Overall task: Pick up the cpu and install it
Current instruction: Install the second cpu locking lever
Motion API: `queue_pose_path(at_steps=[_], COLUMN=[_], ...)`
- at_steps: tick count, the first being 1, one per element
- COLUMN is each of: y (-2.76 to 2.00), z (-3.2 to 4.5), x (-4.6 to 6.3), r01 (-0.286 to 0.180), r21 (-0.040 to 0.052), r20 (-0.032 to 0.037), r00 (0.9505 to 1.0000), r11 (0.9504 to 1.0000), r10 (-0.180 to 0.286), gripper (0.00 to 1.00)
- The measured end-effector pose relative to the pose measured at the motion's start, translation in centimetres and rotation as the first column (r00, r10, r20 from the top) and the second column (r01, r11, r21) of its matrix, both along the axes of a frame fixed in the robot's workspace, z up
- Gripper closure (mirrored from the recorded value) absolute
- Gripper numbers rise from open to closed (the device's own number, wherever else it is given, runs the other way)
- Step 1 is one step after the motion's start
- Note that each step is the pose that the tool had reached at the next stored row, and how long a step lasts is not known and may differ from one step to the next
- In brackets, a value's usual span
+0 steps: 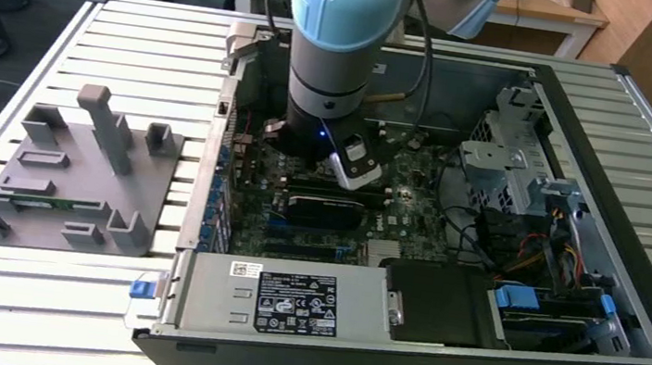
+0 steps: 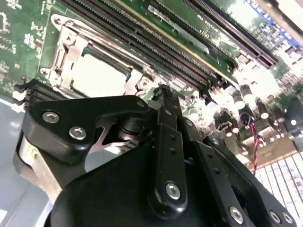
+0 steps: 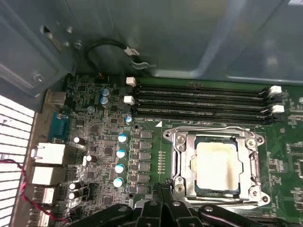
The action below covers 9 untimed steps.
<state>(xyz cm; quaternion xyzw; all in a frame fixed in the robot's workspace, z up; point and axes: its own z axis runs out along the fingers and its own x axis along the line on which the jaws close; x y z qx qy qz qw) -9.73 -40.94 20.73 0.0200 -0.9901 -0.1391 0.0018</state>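
Surroundings: an open computer case (image 1: 613,274) is laid on a slatted desk (image 1: 133,28); a grey fixture block (image 1: 78,175) is set on the desk at the exterior view's left of the case, close beside it.
Obstructions: the arm (image 1: 335,53) is lowered into the case and the middle of the motherboard (image 1: 295,225) is covered by it in the exterior view; a drive cage (image 1: 514,168) and bundled cables (image 1: 529,254) are seen at the exterior view's right.
Hand: the hand (image 3: 163,187) is seen in both wrist views with its fingertips brought together into 1 narrow point (image 2: 164,92); it is clenched and nothing is seen between the fingers.
Hand position: it is poised just beside the edge of the socket frame (image 3: 215,163); contact cannot be told.
Cpu: the cpu (image 3: 214,165) is seated flat inside the socket frame, its pale metal top facing up, also seen in the second wrist view (image 2: 97,78).
Memory slots: 4 long slots (image 3: 199,101) are lined up beside the socket.
Case contents: a labelled silver power supply (image 1: 281,298) is fitted along the case's near wall.
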Motion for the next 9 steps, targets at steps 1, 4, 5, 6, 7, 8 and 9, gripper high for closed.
queue_pose_path(at_steps=[1, 4, 5, 6, 7, 8, 9], y=[0.00, 0.00, 0.00, 0.00, 0.00, 0.00, 0.00], z=[0.24, 0.70, 0.71, 0.73, 0.73, 0.74, 0.74], x=[0.00, 0.00, 0.00, 0.00, 0.00, 0.00, 0.00], r01=[0.000, 0.000, 0.000, 0.000, 0.000, 0.000, 0.000], r21=[-0.0001, -0.0002, 0.0000, 0.0000, 0.0000, 0.0000, -0.0001], r20=[0.0000, -0.0001, 0.0000, 0.0000, -0.0001, 0.0000, -0.0001], r00=[1.0000, 1.0000, 1.0000, 1.0000, 1.0000, 1.0000, 1.0000], r11=[1.0000, 1.0000, 1.0000, 1.0000, 1.0000, 1.0000, 1.0000], r10=[0.000, 0.000, 0.000, 0.000, 0.000, 0.000, 0.000], gripper=[0.89, 0.89, 0.89, 0.89, 0.89, 0.89, 0.89])
